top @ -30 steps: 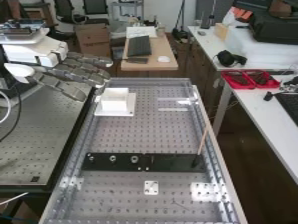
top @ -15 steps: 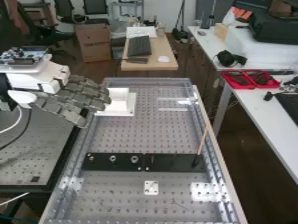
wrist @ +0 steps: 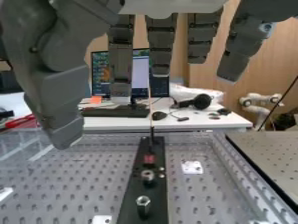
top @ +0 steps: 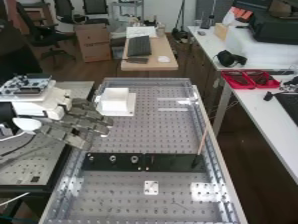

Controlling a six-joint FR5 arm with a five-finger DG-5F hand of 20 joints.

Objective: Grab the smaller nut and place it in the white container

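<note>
The hand (top: pixel 80 124) is over the bench's left rail in the high view, beside and slightly nearer than the white container (top: pixel 115 101), its fingers extended and holding nothing. On the black strip (top: pixel 169 162) stand several metal nuts: one (top: pixel 112 159) and another (top: pixel 134 159) look alike in size, while the piece at the left end (top: pixel 91 158) looks smaller. In the wrist view the hand (wrist: pixel 161 47) has its fingers spread above the strip (wrist: pixel 155 207), where one nut (wrist: pixel 143 202) stands near and another (wrist: pixel 148 175) farther along.
A thin upright stick (top: pixel 202 142) rises from the strip's right end. A small white plate (top: pixel 151 187) lies on the perforated bench (top: pixel 126 200) nearer the camera. Raised rails (top: pixel 213 150) edge the bench. Red trays (top: pixel 249 79) sit on the side table.
The hand has moved down the high view, from beyond the container to beside it and nearer the strip, its fingers still extended. Container and nuts have kept their places.
</note>
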